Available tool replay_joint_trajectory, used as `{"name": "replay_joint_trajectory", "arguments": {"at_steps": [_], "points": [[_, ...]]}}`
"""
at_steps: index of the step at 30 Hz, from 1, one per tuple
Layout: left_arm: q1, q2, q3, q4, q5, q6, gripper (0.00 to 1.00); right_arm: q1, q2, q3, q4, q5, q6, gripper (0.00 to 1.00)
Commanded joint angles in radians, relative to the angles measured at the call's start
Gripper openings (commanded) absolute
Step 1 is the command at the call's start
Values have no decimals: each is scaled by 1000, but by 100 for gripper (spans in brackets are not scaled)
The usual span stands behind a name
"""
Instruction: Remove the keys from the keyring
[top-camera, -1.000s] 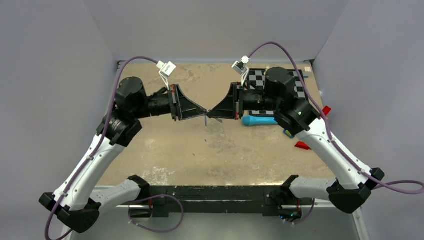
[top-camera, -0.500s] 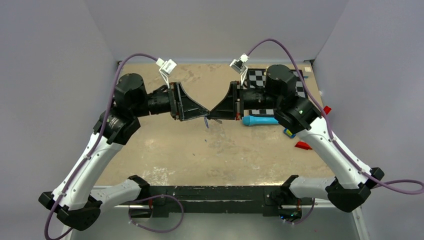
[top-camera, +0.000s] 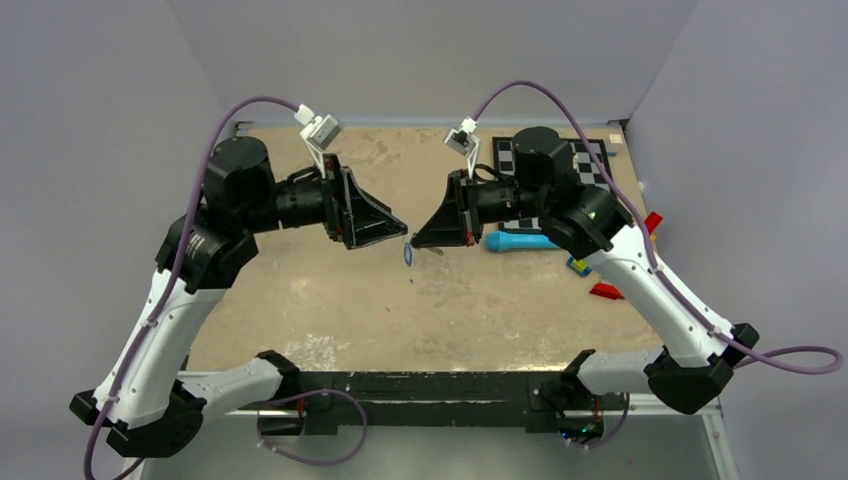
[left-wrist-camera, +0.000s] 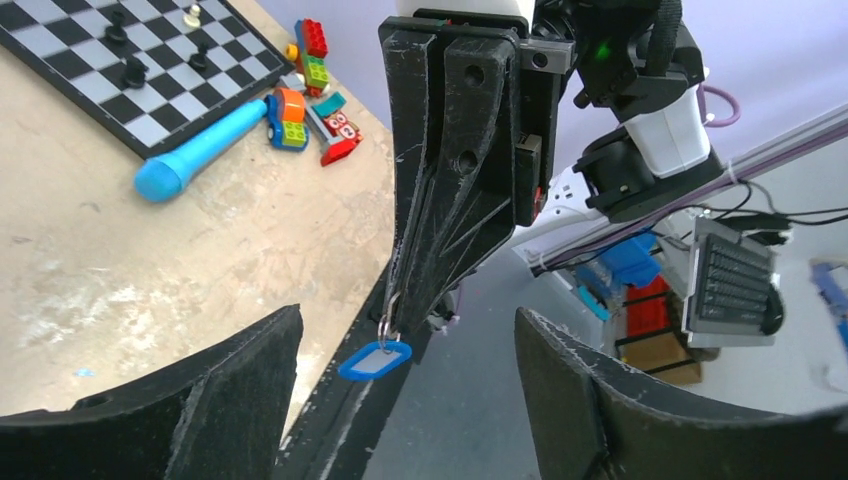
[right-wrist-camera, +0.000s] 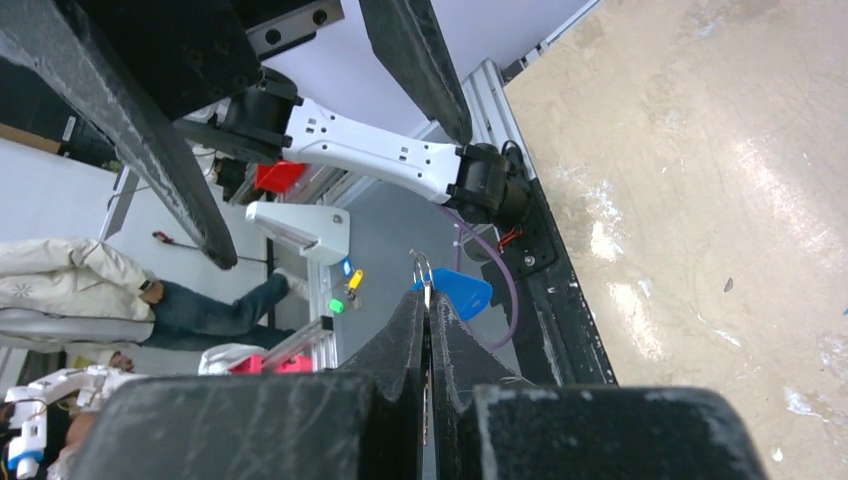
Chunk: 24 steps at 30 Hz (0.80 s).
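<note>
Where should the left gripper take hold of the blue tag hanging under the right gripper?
Likely the free end of the blue tag, away from the metal ring, coming level from the left gripper. It dangles clear below the right gripper, shut on that ring, so only its low end is unobstructed.

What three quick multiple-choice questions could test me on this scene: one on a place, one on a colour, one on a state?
1. Where is the blue tag? A in the left gripper; B hanging from the right gripper; C on the chessboard.
2. The tube by the chessboard is: A red; B green; C light blue.
3. The left gripper is: A open; B shut on the tag; C shut on the tube.
Answers: B, that gripper pinches its keyring; C, plainly light blue; A, its fingers stand wide apart.
</note>
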<state>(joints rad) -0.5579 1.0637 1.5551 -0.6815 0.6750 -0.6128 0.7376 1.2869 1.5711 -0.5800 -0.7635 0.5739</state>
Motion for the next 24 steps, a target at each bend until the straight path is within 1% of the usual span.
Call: {"name": "replay_joint_trajectory", "arguments": {"at_steps": [1,7,14,19,24], "points": [[10,20,77,-102,32,126,78,2,-24,43,-10,-64,-45,0],[11,44,66,-72,166,115,63,1,-17,70,-21,-141,-49,0],[8,77,51,-60,252,98,53,0,-10,83,-28,-152,-48,0],[3,75,26,-28,270,77,44,2,-14,81,-26,-150,-46,0],[-2,75,4,-14,281,62,37,1,-11,84,-16,-154,-42,0]]}}
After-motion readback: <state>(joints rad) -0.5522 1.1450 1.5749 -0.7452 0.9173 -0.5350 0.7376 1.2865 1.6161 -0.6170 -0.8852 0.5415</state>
